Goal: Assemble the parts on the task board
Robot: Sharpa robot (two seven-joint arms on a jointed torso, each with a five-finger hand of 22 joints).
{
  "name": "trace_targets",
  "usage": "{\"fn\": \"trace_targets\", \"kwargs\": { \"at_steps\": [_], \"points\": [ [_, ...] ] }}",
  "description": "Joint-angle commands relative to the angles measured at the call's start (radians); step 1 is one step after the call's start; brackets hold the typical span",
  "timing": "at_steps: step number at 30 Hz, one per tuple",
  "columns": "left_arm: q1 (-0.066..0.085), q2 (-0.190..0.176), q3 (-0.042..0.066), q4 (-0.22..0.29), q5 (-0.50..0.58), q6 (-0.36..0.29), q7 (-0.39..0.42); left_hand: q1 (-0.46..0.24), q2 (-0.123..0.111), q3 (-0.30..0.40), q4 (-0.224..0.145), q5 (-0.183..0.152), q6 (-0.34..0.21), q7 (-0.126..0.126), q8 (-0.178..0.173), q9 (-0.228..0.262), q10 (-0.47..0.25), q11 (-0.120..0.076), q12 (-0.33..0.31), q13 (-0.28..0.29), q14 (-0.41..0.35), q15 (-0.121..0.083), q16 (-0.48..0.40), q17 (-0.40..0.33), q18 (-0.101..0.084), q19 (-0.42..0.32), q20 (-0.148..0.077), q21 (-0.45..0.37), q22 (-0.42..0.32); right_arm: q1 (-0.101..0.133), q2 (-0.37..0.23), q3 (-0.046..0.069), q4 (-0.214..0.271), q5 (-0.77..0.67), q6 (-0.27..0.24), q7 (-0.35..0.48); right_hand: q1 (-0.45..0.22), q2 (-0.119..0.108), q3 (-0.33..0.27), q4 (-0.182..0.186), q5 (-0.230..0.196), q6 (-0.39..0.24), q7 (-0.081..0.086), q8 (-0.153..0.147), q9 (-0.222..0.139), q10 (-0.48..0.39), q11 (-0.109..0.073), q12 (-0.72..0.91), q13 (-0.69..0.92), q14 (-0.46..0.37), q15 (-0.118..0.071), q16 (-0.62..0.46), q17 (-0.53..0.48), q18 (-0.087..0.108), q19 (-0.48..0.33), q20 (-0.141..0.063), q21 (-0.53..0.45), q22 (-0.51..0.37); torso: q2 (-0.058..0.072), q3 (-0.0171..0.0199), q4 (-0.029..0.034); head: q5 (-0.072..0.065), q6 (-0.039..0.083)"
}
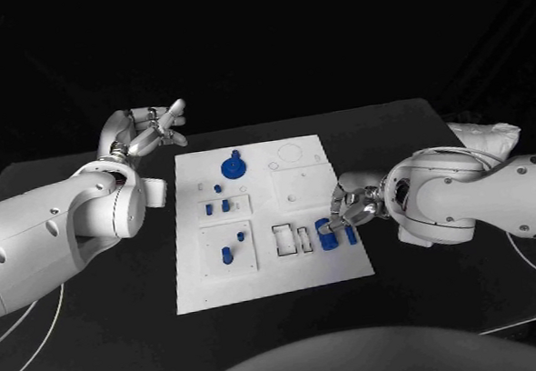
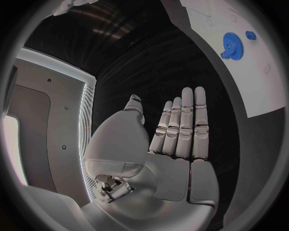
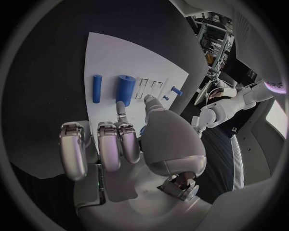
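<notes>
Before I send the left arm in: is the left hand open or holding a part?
Open. The left hand has its fingers straight and apart with nothing between them, and it is off the task board, over the black table.

Right hand (image 3: 129, 144): palm over the task board's right edge, fingers (image 3: 111, 144) curled, one reaching toward the thick cylinder.
Task board (image 3: 120, 57): white plate on dark tabletop (image 3: 42, 86).
Blue parts: slim cylinder (image 3: 97, 88), thick cylinder (image 3: 125, 88), small peg (image 3: 176, 90).

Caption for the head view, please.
Right hand reaches over blue parts on the task board; left hand hovers open.
</notes>
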Motion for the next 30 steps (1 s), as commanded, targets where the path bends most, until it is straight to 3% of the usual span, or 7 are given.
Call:
{"fn": "trace_targets", "kwargs": {
  "at_steps": [1, 22, 30],
  "points": [
    [0.001, 0.000, 0.001, 0.003, 0.002, 0.018, 0.010, -0.002, 0.011, -0.006, -0.001, 0.006, -0.005, 0.002, -0.005, 0.001, -0.006, 0.002, 0.002, -0.001, 0.004, -0.001, -0.003, -0.001, 0.012, 0.007, 0.001, -0.006, -0.001, -0.003, 0.011, 0.000, -0.008, -0.045, 0.022, -0.046, -0.008, -0.007, 0.012, 0.002, -0.006, -0.013, 0.002, -0.008, 0.004, 0.105, -0.002, 0.004, 0.263, 0.108, -0.003, 0.004, 0.263, -0.018, 0.099, -0.006, 0.021, 0.257, 0.000, 0.0008, 0.0013, -0.002, 0.000],
    [0.001, -0.008, 0.001, 0.005, 0.002, 0.020, 0.010, -0.002, 0.011, -0.006, -0.001, 0.006, -0.005, 0.002, -0.005, 0.001, -0.006, 0.002, 0.002, -0.001, 0.004, -0.001, -0.003, -0.001, 0.012, 0.007, 0.001, -0.006, -0.001, -0.028, 0.052, 0.000, -0.057, -0.069, 0.102, -0.084, -0.032, 0.001, 0.042, 0.008, -0.045, 0.002, 0.002, -0.015, 0.026, 0.105, 0.000, 0.004, 0.263, 0.108, 0.002, 0.004, 0.263, -0.022, 0.105, -0.001, 0.035, 0.263, -0.001, -0.0002, 0.0009, 0.001, 0.000],
    [0.001, -0.010, 0.001, 0.006, 0.002, 0.020, 0.009, -0.002, 0.011, -0.006, -0.001, 0.006, -0.005, 0.002, -0.005, 0.001, -0.006, 0.002, 0.002, -0.001, 0.004, -0.001, -0.003, -0.001, 0.012, 0.007, 0.001, -0.006, -0.001, -0.044, 0.082, 0.000, -0.085, -0.066, 0.094, -0.077, -0.050, 0.009, 0.048, 0.017, -0.050, 0.002, 0.002, -0.026, 0.029, 0.105, -0.001, 0.004, 0.263, 0.108, 0.000, 0.004, 0.263, -0.022, 0.105, -0.001, 0.035, 0.263, 0.000, 0.0000, 0.0014, 0.003, 0.000]
  ]
}}
